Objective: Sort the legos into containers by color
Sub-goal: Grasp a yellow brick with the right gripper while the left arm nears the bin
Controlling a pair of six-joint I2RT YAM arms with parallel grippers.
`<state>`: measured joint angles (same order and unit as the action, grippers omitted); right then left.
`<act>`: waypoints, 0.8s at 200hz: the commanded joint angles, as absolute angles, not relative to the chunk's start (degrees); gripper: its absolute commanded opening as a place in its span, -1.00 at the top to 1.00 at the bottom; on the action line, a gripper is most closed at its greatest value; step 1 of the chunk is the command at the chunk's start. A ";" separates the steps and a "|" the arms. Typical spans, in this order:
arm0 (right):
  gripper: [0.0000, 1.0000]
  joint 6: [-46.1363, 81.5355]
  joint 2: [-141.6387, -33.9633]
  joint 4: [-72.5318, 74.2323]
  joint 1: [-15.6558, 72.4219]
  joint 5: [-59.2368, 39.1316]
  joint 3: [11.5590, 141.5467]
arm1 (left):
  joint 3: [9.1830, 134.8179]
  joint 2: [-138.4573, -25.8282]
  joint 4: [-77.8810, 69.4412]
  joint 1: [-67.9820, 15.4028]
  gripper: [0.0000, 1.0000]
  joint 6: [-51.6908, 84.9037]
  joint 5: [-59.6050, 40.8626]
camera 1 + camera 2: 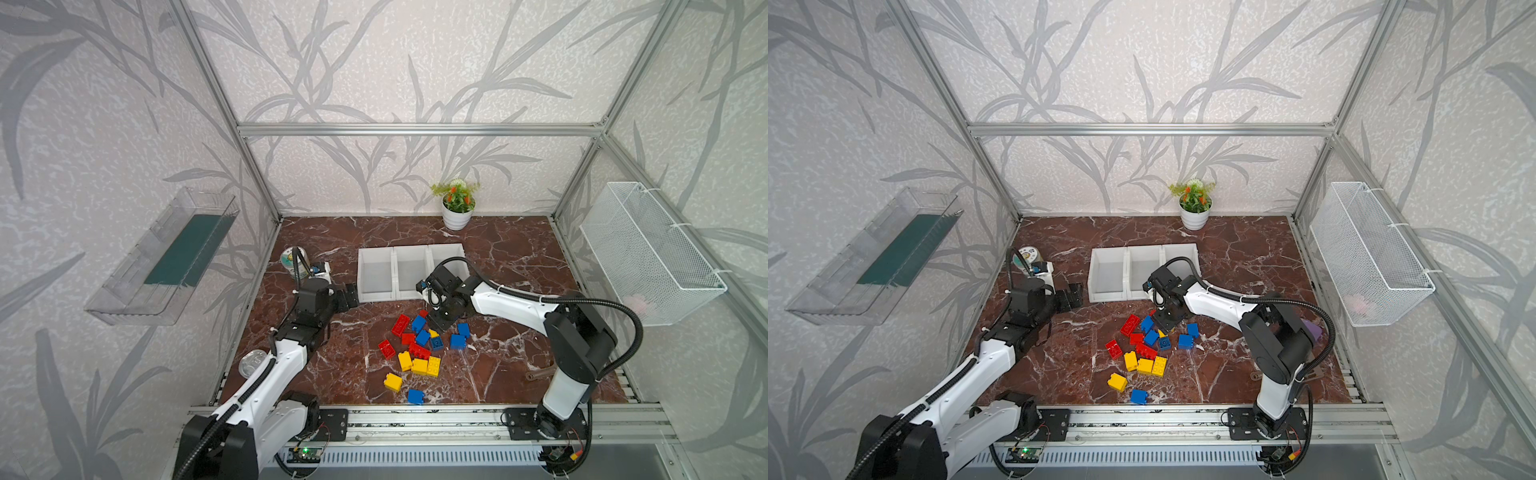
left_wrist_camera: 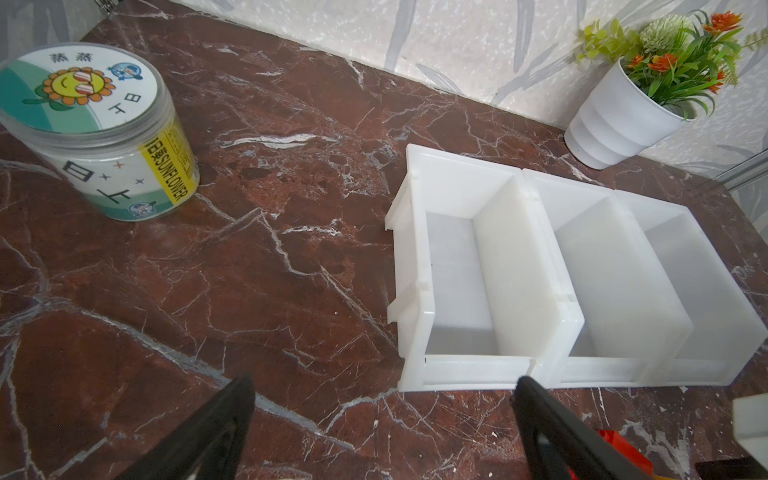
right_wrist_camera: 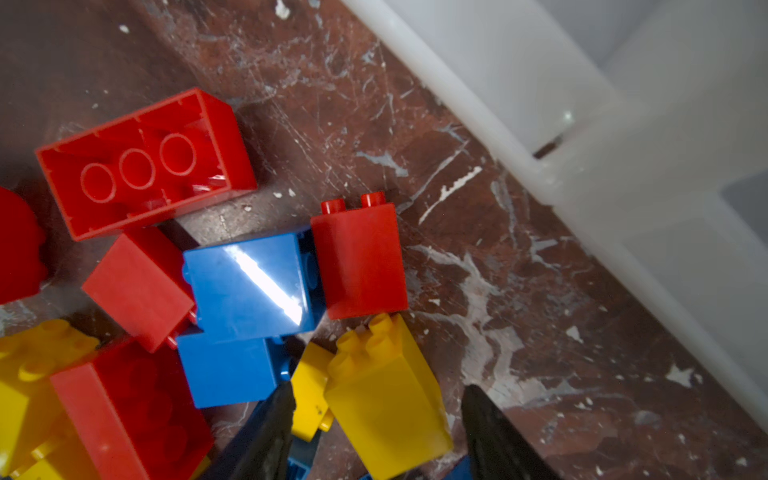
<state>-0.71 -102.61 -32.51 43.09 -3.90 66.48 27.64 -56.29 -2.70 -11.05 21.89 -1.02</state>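
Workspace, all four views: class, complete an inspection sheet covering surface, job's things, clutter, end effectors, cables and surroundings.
surface: dark red marble tabletop, scuffed with white specks.
job's things: red, blue and yellow legos heaped loose in front of the containers; no brick seen inside the containers.
clutter: sunflower jar, potted plant.
end effectors: left end effector open, empty, beside the containers; right end effector open, straddling a yellow brick, a gap on one side.
cables: black hoses run along both arms.
surroundings: clear tray on the left wall, wire basket on the right wall.
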 commanded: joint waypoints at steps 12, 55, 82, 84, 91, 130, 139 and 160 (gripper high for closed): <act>-0.18 -0.48 -104.82 -35.17 43.49 -0.45 68.81 | 24.71 -55.01 -7.06 -11.40 -0.98 25.01 -0.52; 0.20 -0.02 -106.39 -36.89 43.59 2.55 70.66 | 26.68 -56.07 -4.54 -11.51 -0.98 24.70 -1.49; 0.36 1.04 -104.72 -36.44 43.52 3.33 68.77 | 25.71 -56.07 -6.33 -11.69 -0.98 25.54 -1.65; 0.37 1.18 -104.62 -36.29 43.57 3.34 68.61 | 25.76 -56.16 -6.33 -11.69 -0.98 25.50 -1.66; 0.41 1.69 -104.10 -35.99 43.51 3.54 68.11 | 26.05 -56.23 -6.13 -11.69 -0.98 25.03 -1.83; 0.44 3.01 -100.42 -37.19 43.51 4.33 69.60 | 27.70 -56.60 -4.03 -11.69 -0.98 23.59 -2.09; 0.44 2.56 -99.47 -38.14 43.43 5.78 71.15 | 26.89 -56.78 -5.11 -11.78 -0.98 24.10 -2.26; 0.44 1.47 -98.12 -39.79 42.54 9.55 75.31 | 25.58 -57.21 -6.33 -12.04 -0.98 25.57 -2.78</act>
<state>1.91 -102.06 -37.08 43.27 4.89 69.91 25.89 -56.64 -4.95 -11.62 24.23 -1.87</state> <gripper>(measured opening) 0.342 0.992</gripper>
